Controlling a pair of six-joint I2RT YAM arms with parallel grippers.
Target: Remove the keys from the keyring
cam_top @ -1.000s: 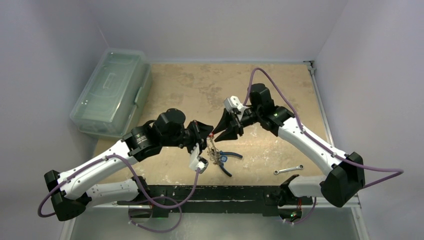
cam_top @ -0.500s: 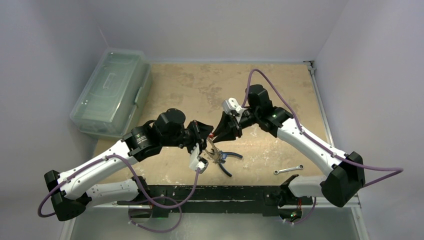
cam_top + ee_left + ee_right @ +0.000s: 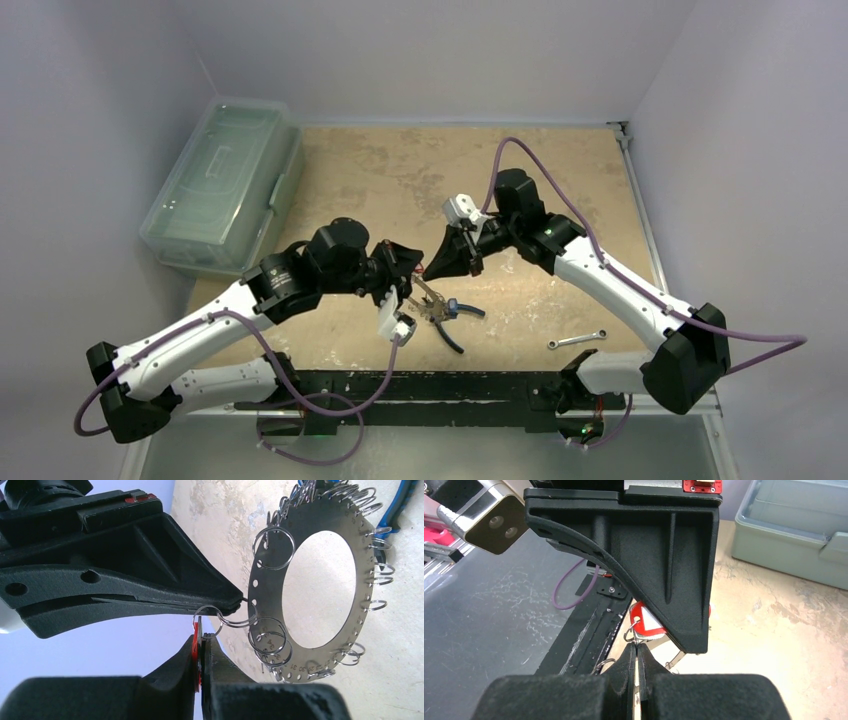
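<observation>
The keyring point(image 3: 265, 580) is a flat silver ring plate with numbered holes, strung with several small split rings, and hangs between both grippers above the table. My left gripper point(image 3: 204, 639) is shut on a red plastic tag point(image 3: 196, 647) that hangs from one small split ring point(image 3: 207, 621). My right gripper point(image 3: 636, 650) is shut on a small split ring, and the red-and-white tag point(image 3: 646, 622) sits just beyond its tips. In the top view the grippers meet tip to tip, left point(image 3: 410, 277) and right point(image 3: 431, 270), with the keys point(image 3: 436, 311) dangling below them.
Blue-handled pliers point(image 3: 459, 322) lie on the table right under the hanging keyring. A silver wrench point(image 3: 577, 340) lies near the front right. A translucent lidded box point(image 3: 225, 180) stands at the back left and also shows in the right wrist view point(image 3: 794, 525).
My right gripper has shifted a little left and closer to my left gripper. The hanging keyring has swung from nearly vertical to slanting down to the right.
</observation>
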